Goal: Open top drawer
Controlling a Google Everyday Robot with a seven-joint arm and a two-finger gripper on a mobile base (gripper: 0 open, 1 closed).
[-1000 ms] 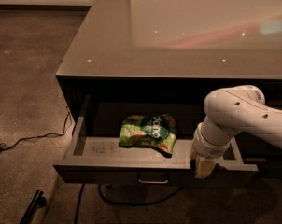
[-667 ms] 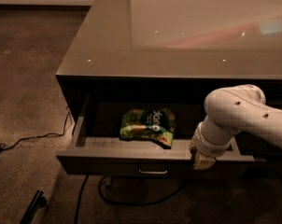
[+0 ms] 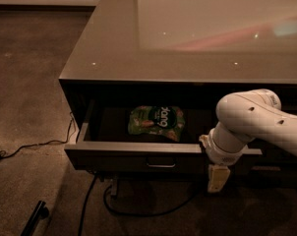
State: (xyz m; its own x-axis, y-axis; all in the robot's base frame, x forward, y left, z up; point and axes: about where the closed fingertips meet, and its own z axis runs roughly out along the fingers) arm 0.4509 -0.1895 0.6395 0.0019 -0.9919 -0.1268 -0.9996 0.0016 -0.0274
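The top drawer (image 3: 133, 157) stands pulled well out from under the desk (image 3: 109, 43), its front panel clear of the carcass and its floor open to view, with a green snack bag (image 3: 156, 121) lying inside towards the back. Its small loop handle (image 3: 161, 162) sits at the centre of the front, free and apart from the gripper (image 3: 218, 179), which hangs pointing downward against the right end of that front below the white arm (image 3: 249, 122); whether it is apart or together I cannot tell. By my reading the closing is only partly done, leaving the rest of the travel and drawing the gripper clear
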